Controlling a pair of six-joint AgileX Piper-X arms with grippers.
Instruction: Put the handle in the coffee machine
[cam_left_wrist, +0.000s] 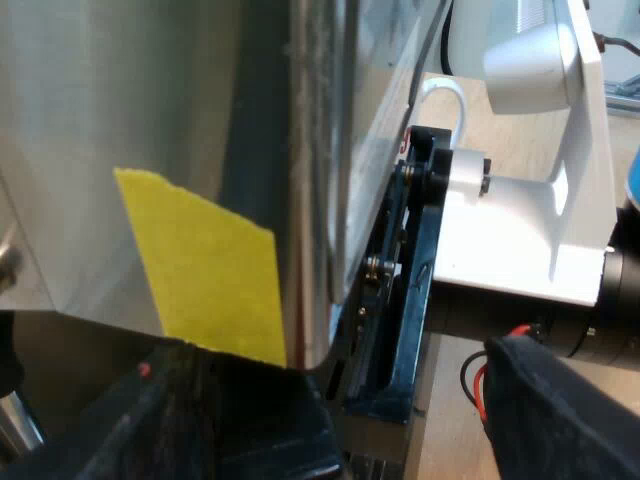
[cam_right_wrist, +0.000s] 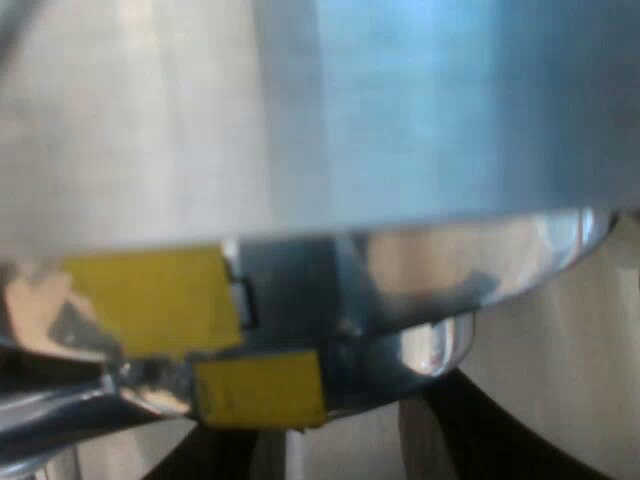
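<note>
**A:** Okay, you're tight in on the espresso machine (cam_right_wrist: 400, 120). That rounded chrome tucked up under its body looks like the metal holder (cam_right_wrist: 435, 345).

**B:** And the grip?

**A:** I can't tell whether your right gripper (cam_left_wrist: 400, 300) is open or clamped. I'd call this the seating step. Next you need a steady upward press, then a twist to lock.

Pale wood tabletop (cam_left_wrist: 445, 430) in bkgd, lit bright & even.

the espresso machine (cam_left_wrist: 200, 100) showed a steel wall up close, with a yellow tape patch (cam_left_wrist: 205, 265) stuck on it. the left gripper (cam_left_wrist: 398, 300) sat just beside the wall's corner.
</note>
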